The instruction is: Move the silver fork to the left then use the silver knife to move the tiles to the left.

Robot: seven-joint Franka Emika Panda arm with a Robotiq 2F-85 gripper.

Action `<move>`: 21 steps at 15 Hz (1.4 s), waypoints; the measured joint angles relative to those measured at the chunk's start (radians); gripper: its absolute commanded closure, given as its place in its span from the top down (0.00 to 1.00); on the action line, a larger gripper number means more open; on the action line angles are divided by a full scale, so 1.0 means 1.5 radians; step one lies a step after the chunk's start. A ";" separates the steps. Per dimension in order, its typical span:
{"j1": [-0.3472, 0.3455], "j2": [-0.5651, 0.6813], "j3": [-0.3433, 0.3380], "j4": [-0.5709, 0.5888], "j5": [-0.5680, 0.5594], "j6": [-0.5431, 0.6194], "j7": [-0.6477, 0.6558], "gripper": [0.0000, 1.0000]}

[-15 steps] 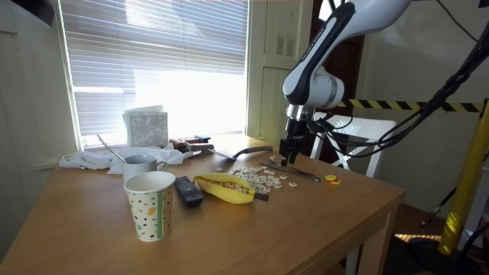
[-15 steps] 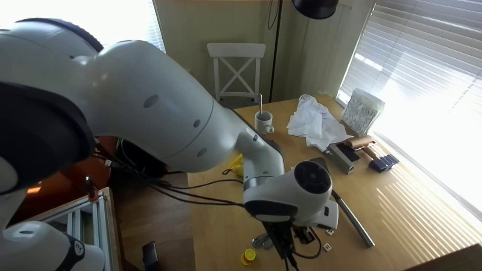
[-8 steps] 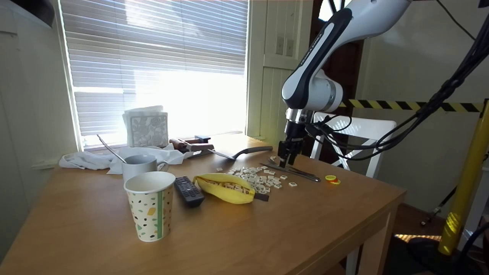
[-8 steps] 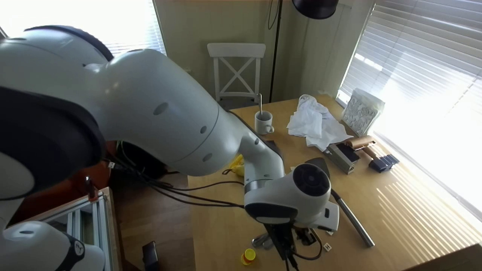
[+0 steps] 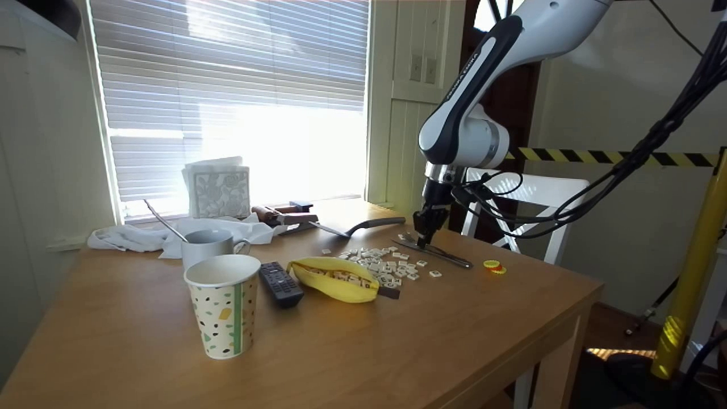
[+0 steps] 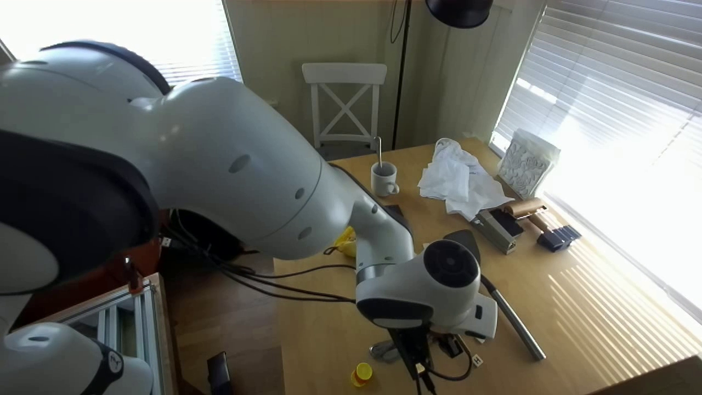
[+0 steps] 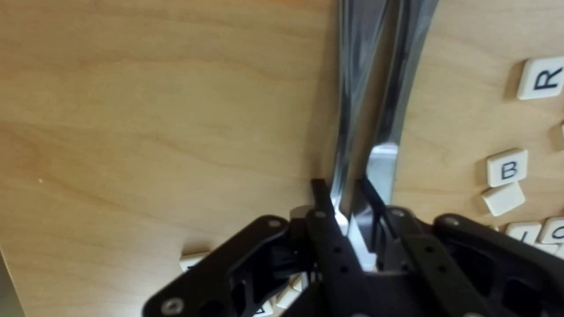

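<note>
The silver fork (image 7: 346, 110) lies on the table between my two fingers, its arched neck close to the left finger in the wrist view. My gripper (image 7: 341, 181) is partly closed around it, with a gap left on the right finger's side. The silver knife (image 7: 398, 88) lies right beside the fork, its blade passing under the right finger. In an exterior view my gripper (image 5: 421, 244) is down at the table over both utensils. The tiles (image 5: 375, 264) lie scattered beside them; some show in the wrist view (image 7: 507, 168). The fork's tines are hidden by the gripper.
A yellow banana-shaped holder (image 5: 335, 292) with tiles inside lies by the cluster, near a remote (image 5: 281, 285), a paper cup (image 5: 224, 312) and a mug (image 5: 207, 250). A yellow-orange lump (image 5: 494, 267) sits near the handle ends. A spatula (image 5: 377, 223) lies behind.
My gripper has lowered slightly and its fingers have come closer together. The handle ends of the fork and knife have shifted a little and lie closer to each other.
</note>
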 measured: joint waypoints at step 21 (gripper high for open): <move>0.068 -0.051 0.126 0.150 -0.035 -0.125 -0.078 0.08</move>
